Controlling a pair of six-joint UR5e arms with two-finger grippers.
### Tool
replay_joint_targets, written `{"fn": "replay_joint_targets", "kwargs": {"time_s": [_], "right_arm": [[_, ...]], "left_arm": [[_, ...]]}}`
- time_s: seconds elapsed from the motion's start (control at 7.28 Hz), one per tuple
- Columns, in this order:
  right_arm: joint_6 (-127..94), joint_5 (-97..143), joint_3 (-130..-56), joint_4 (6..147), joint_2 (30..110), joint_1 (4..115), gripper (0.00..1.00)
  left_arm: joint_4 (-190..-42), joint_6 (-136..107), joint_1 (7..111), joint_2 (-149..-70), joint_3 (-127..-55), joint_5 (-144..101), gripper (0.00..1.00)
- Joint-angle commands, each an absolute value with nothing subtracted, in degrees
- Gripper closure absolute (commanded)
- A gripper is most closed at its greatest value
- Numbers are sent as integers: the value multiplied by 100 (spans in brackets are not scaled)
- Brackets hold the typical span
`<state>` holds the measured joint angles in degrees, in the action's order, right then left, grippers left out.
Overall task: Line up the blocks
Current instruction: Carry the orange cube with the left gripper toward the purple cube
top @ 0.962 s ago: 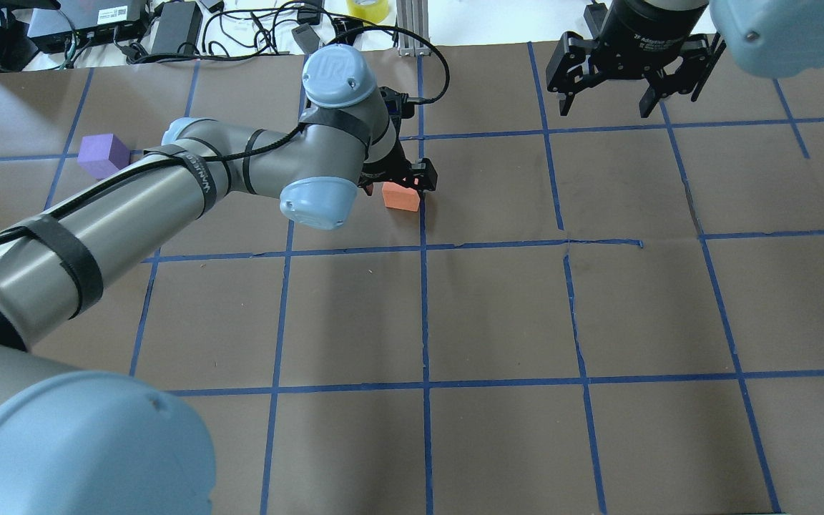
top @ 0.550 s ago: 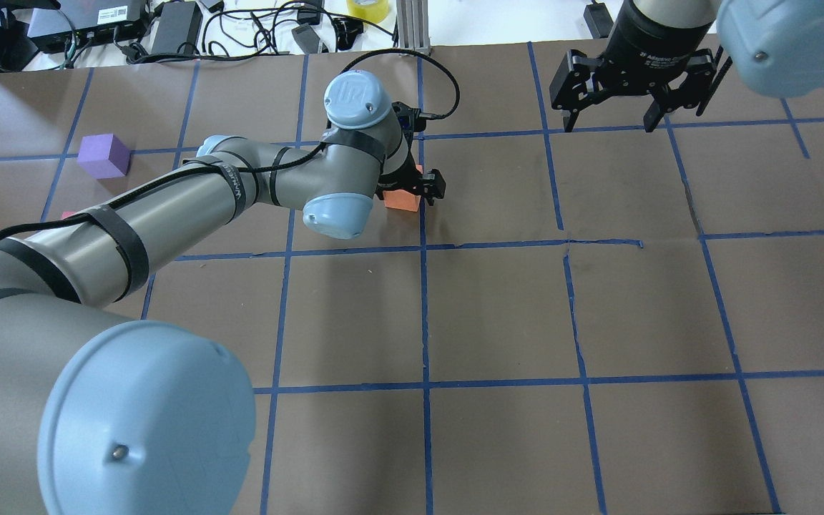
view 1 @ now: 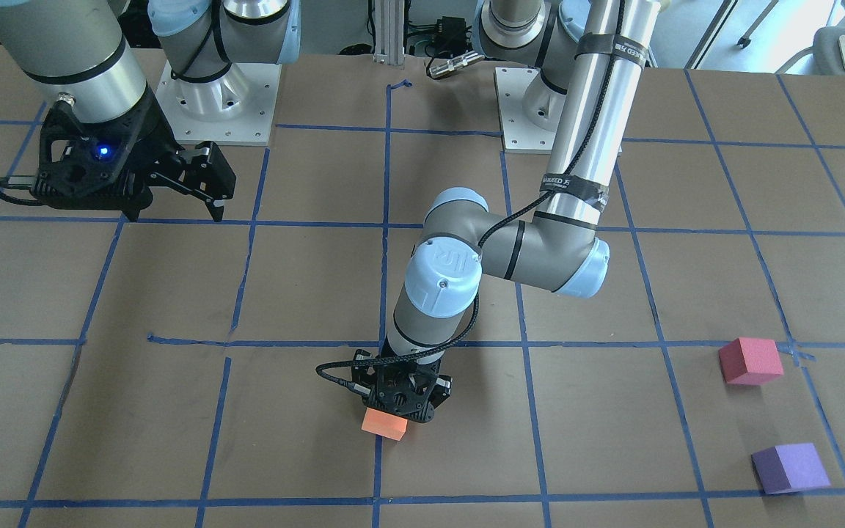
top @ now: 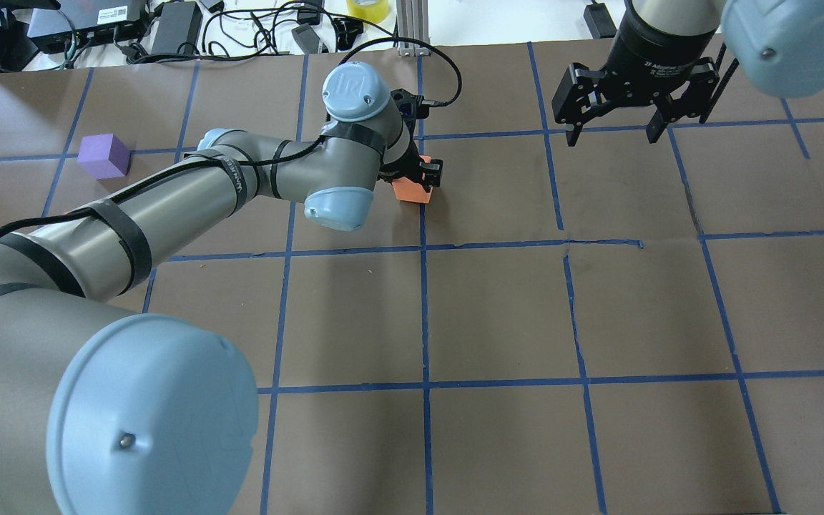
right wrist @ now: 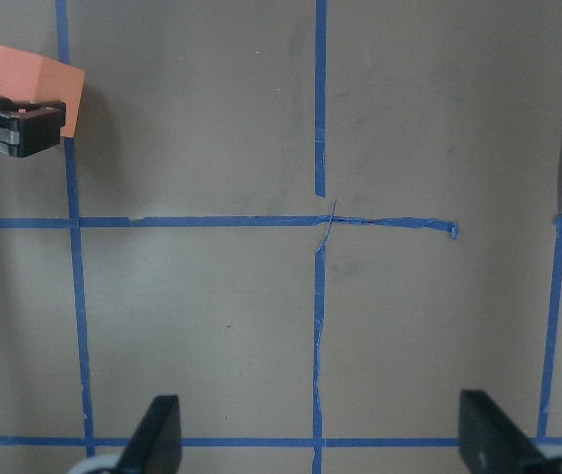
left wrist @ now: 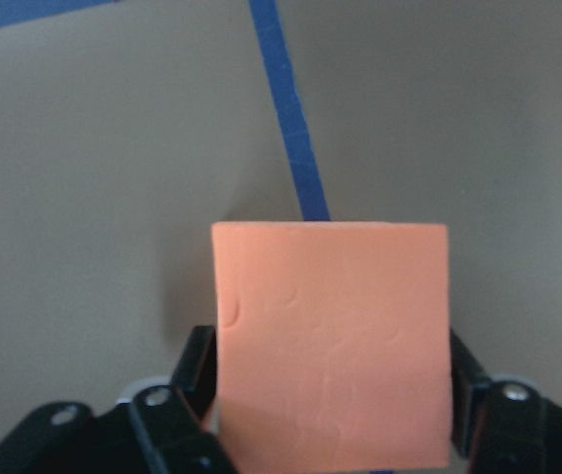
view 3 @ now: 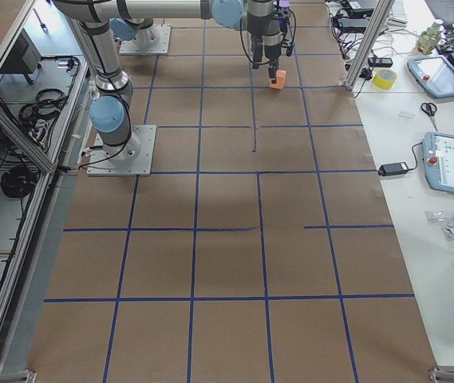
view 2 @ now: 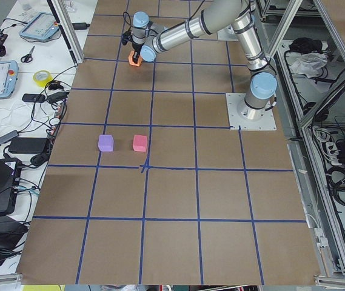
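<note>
My left gripper is closing on the orange block near the table's middle line; the left wrist view shows the block between both fingers, low over the brown paper. It also shows in the front view under the gripper. The pinkish-red block and the purple block sit apart on the table on my left side. The purple block shows overhead; the pinkish-red one is hidden there by my left arm. My right gripper is open and empty, hovering far from the blocks.
Brown paper with a blue tape grid covers the table. Cables, power bricks and a tape roll lie beyond the far edge. The arm bases stand at the robot's side.
My left gripper has settled over the orange block and started closing on it, shifting it slightly right and away. The right gripper has drifted a little toward its base.
</note>
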<state>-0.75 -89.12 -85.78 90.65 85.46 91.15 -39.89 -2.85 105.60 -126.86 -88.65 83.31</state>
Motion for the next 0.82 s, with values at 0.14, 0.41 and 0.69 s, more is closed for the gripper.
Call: {"fn": "replay_joint_targets", "kwargs": {"time_s": [0.14, 0.41, 0.69], "right_arm": [[-44, -8903, -8578, 9026, 8561, 9123, 0], [-44, -8877, -8578, 9026, 8561, 9140, 0], [-44, -8903, -8578, 9026, 8569, 9141, 0]], "left_arm": [[-4690, 416, 9453, -11974, -8842, 8088, 100], [-4956, 790, 8749, -11463, -8850, 8375, 100], [-5622, 1655, 7670, -11190, -8842, 8289, 100]]}}
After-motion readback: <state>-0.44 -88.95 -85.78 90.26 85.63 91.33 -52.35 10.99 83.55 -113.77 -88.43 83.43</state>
